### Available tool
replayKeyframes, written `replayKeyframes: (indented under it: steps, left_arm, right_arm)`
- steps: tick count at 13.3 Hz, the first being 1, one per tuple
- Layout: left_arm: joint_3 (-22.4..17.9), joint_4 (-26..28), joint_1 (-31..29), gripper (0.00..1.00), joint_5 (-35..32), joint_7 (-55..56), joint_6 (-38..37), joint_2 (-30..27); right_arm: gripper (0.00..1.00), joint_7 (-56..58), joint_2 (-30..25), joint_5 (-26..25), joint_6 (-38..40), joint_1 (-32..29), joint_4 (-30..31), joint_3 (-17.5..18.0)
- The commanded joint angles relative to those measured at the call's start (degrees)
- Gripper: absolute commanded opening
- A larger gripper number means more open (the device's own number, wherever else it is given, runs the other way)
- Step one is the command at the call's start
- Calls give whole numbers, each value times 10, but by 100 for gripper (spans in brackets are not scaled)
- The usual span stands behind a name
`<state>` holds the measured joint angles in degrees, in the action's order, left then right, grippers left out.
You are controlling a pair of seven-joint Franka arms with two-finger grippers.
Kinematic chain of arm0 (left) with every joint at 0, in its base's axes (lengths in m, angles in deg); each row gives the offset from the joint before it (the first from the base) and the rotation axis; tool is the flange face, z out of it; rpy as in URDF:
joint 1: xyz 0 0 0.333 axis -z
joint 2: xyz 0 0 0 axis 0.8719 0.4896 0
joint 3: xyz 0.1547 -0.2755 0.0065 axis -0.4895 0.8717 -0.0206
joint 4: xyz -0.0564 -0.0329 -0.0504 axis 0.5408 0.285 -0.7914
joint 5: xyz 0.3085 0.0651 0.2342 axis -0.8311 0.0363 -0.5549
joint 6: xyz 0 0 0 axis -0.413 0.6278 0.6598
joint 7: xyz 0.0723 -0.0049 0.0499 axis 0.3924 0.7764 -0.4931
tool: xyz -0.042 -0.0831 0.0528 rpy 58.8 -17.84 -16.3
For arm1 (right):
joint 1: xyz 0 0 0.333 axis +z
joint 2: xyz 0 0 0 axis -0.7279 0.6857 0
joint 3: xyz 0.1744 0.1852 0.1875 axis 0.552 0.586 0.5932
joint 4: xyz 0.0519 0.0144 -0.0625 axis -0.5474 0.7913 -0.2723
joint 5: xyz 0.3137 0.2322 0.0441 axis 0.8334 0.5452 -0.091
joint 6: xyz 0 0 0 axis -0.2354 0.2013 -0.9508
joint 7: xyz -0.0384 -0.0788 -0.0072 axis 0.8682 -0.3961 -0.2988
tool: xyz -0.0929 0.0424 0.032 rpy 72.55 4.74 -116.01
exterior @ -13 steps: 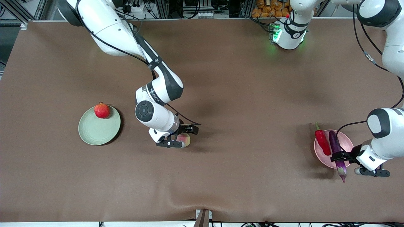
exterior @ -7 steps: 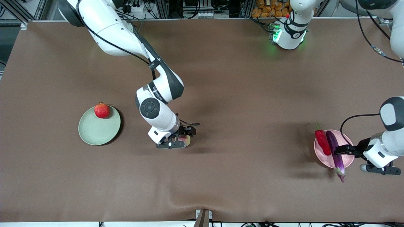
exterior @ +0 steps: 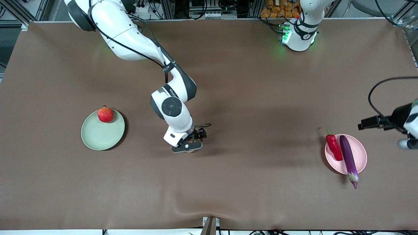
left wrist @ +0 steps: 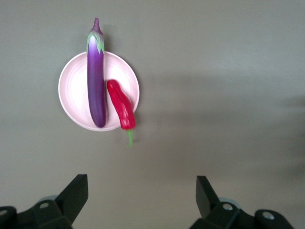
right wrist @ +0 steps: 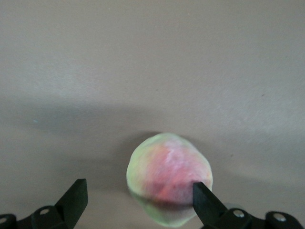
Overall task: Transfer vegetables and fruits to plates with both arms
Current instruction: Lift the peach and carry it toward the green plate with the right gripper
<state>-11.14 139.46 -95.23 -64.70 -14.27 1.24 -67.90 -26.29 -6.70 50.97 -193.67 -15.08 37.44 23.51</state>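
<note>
Front view: left tool [exterior: 365, 124] now clear of eggplant [exterior: 348, 157].

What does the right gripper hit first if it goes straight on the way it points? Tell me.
Most likely the peach: it lies between the open fingers of the right gripper, slightly off-centre by one fingertip. Under it is only the table.

My right gripper [right wrist: 138, 202] hangs spread wide above the peach [right wrist: 167, 175]. The fruit rests on the brown table [right wrist: 152, 62], beside one fingertip [right wrist: 206, 196].
</note>
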Motion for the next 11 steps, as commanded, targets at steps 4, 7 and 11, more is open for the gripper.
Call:
replayKeyframes:
  steps: [4, 7, 11]
  left_arm:
    - [-4, -7, -5, 100, 14, 4, -72, -76]
    - [-6, 6, -5, 100, 26, 12, -73, -137]
    - [-7, 9, -3, 100, 37, 11, -80, -149]
  right_arm:
    - [100, 2, 21, -92, -12, 0, -11, -3]
    - [100, 2, 27, -134, -22, -5, -10, -3]
    - [100, 44, 25, -135, -21, -10, -8, -3]
